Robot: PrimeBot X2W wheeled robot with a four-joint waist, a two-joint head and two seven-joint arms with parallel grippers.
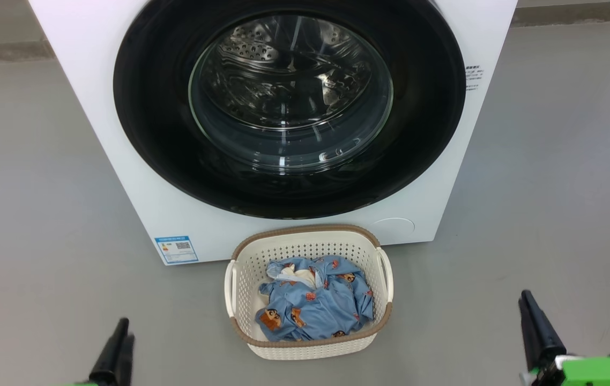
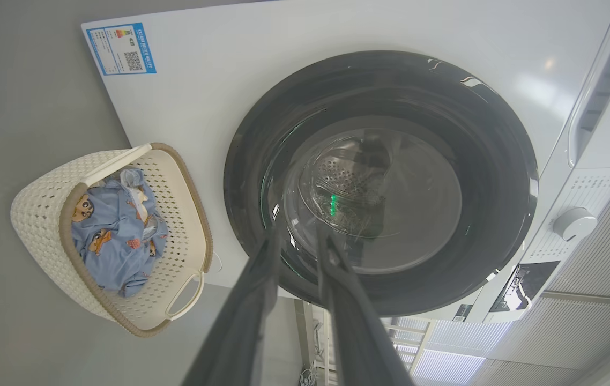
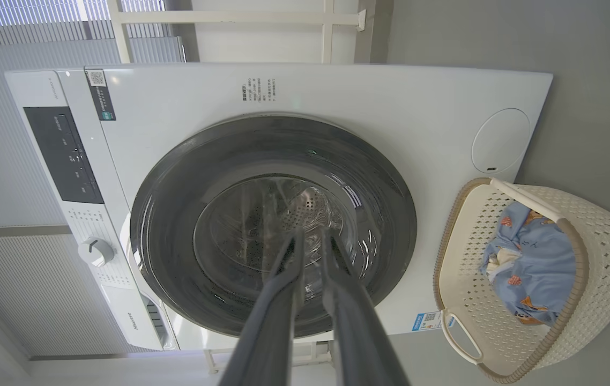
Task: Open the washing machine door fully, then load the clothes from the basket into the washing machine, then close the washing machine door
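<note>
Door-opening is only beginning: the washing machine door point(image 1: 149, 107) is sitting shut, the clothes point(image 1: 315, 308) are lying in the basket point(image 1: 305, 348) on the floor before it, and the left gripper point(image 1: 121, 324) and right gripper point(image 1: 527, 300), jaws slightly parted and empty, are likely needing a catch on its rim.

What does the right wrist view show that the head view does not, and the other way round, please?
Right wrist view: the machine's black control panel, its white dial and a pale ribbed wall beside it.
Head view: the left gripper, low at the left.
Both: the washing machine door shut, the basket on the floor before the washing machine with the clothes inside, the blue label and the right gripper.
</note>
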